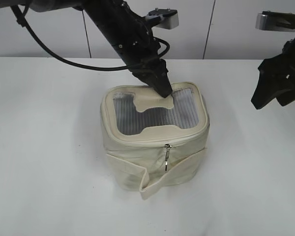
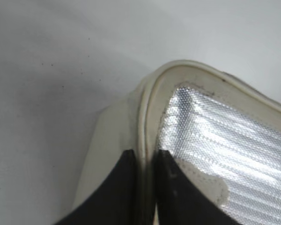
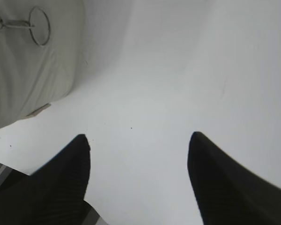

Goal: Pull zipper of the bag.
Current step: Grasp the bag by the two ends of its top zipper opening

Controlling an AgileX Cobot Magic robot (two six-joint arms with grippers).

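Note:
The cream-white bag (image 1: pixel 132 152) stands mid-table, its silvery mesh top (image 1: pixel 137 118) facing up. The zipper track (image 1: pixel 137 143) runs round the top rim, and a silver pull tab (image 1: pixel 167 156) hangs down the front. My left gripper (image 1: pixel 164 91) is at the rim's far edge. In the left wrist view its jaws (image 2: pixel 145 157) are shut on the rim (image 2: pixel 147 108) beside the mesh (image 2: pixel 225 140). My right gripper (image 1: pixel 268 98) hovers open and empty to the right of the bag. The right wrist view shows its jaws (image 3: pixel 139 140) over the bare table, with the bag's side (image 3: pixel 33 70) and a pull ring (image 3: pixel 40 26) at top left.
A loose cream strap (image 1: pixel 162 181) wraps the bag's lower front and juts out at the bottom. The white table (image 1: pixel 49 172) spreads around the bag. A white wall stands behind, with camera mounts (image 1: pixel 164 18) at the top.

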